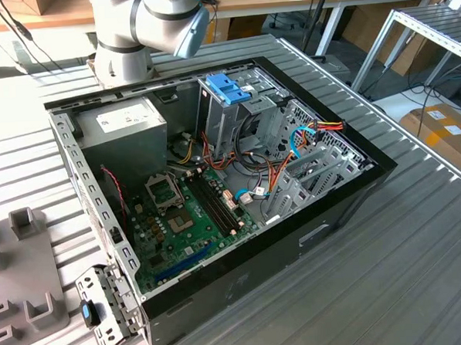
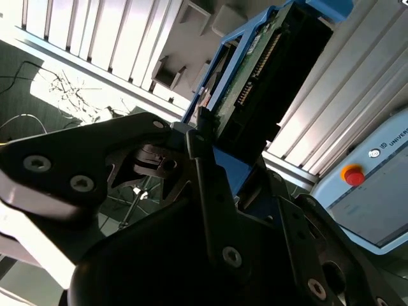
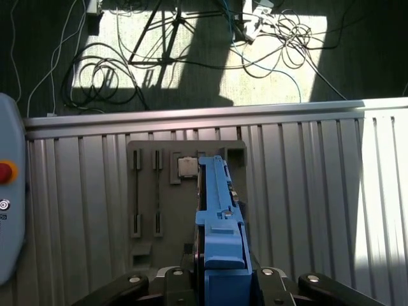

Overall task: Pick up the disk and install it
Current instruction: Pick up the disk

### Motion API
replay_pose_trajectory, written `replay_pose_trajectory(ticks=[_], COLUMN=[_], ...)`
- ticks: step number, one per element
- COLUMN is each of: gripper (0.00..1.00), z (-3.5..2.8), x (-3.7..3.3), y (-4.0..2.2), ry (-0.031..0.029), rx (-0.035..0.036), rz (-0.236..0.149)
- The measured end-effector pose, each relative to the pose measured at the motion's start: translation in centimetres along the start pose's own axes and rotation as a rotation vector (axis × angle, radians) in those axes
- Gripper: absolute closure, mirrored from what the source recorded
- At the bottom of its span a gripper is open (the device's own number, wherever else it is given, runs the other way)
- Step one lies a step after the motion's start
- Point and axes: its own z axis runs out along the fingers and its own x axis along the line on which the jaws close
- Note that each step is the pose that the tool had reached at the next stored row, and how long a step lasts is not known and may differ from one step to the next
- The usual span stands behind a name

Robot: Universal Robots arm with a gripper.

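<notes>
Gripper clamped on one end of the disk, jaws bearing on its blue side rail; the disk is held on edge in the air, above the grey fixture plate. A processor chip sits in a recess of that plate.

In the second wrist view the disk shows its circuit board and a row of connector pins. Judged from this, the unit is rigid, dense and fairly heavy for its bulk, with smooth metal faces. The board and pins are the fragile parts. The rails, being plastic, may flex, so the grip belongs across the disk's thickness, clear of the board.

Open computer case, contents: power supply, motherboard, drive cage carrying a blue bracket, and loose cables.
</notes>
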Motion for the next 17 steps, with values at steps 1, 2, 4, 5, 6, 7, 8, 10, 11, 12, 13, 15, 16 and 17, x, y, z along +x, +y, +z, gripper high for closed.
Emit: replay_pose_trajectory(ticks=[1,2,4,5,6,7,8,10,11,12,13,15,16,17], gripper=[0.63,0.63,0.63,0.63,0.63,0.63,0.63,0.63,0.63,0.63,0.63,0.63,0.63,0.63], z=[0.01,0.01,0.04,0.05,0.06,0.06,0.06,0.08,0.09,0.1,0.11,0.12,0.13,0.13], x=[0.01,0.03,0.09,0.11,0.12,0.14,0.15,0.2,0.22,0.24,0.27,0.32,0.34,0.36], y=[-0.04,-0.09,-0.23,-0.28,-0.32,-0.36,-0.4,-0.48,-0.52,-0.56,-0.62,-0.72,-0.8,-0.83], ry=[0.0001,0.0004,0.001,0.0012,0.0014,0.0016,0.0019,0.0022,0.0023,0.0025,0.0026,0.003,0.0032,0.0034], rx=[0.0,0.0,0.0001,0.0001,0.0002,0.0001,0.0001,0.0002,0.0002,0.0003,0.0003,0.0003,0.0003,0.0002], rz=[0.0,0.0,0.0,0.0,0.0,0.0,0.0,0.0,0.0,0.0,0.0,0.0,0.0,0.0])
